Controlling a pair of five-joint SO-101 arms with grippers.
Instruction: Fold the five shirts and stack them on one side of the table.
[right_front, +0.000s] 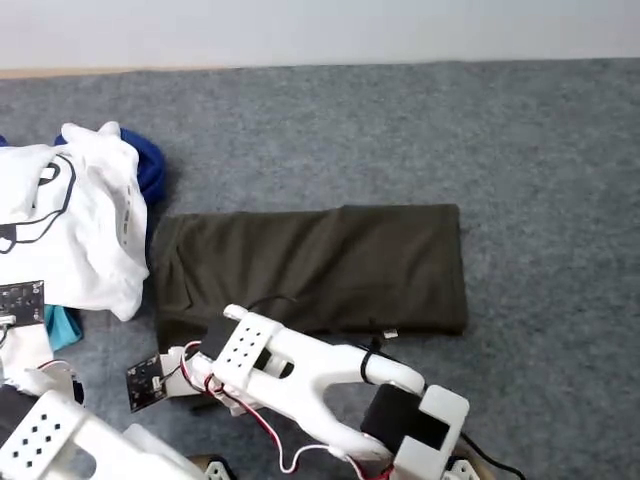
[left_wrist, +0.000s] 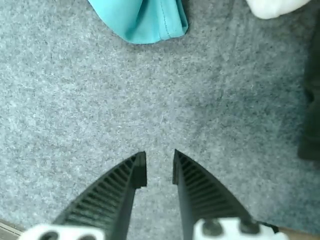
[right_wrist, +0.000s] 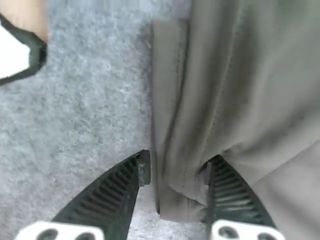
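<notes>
Grey felt table: R end effector low, spread astride dark shirt hem; L end effector slightly parted.

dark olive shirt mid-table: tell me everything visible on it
Dark olive shirt, matte cloth, folded into a rough rectangle lying flat on the grey felt table, long side across it. Stitched seams run along the end beside the white shirt; a small pale tag shows at the near edge. The right tool stands open astride that end, fabric between its jaws.
</notes>
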